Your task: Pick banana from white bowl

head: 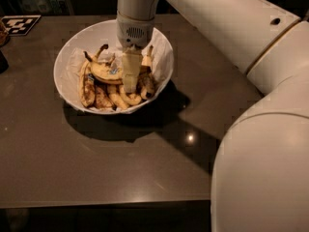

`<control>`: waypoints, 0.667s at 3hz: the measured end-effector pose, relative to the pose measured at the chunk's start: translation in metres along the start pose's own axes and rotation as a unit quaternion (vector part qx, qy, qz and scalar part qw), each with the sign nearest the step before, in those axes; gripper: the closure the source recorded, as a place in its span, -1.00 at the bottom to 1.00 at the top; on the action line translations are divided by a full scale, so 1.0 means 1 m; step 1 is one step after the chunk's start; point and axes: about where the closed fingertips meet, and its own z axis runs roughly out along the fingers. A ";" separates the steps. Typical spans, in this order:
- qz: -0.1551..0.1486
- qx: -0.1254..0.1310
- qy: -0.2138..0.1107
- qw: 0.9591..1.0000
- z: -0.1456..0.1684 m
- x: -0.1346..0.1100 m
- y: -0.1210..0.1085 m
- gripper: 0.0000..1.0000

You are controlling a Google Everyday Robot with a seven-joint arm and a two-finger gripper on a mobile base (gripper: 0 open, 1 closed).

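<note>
The white bowl (63, 64) stands on the dark table at the back left, lined with crumpled paper and holding several bananas. The banana (104, 72), yellow with brown speckles and a small blue sticker, lies on top of the pile, its dark stem pointing up and left. My gripper (131, 77) reaches straight down into the bowl at the banana's right end, and that end shows just past it. Shorter, browner bananas (99, 98) lie under and around it.
The dark table (96, 163) reaches to a front edge near the bottom. A black-and-white marker tag (19, 24) lies at the back left corner. A dark object (2, 61) sits at the left edge. My large white arm (251, 129) fills the right side.
</note>
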 end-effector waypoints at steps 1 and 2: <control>0.000 0.000 0.000 1.000 -0.004 -0.001 0.000 1.00; -0.007 0.015 -0.063 0.998 -0.023 -0.007 -0.001 1.00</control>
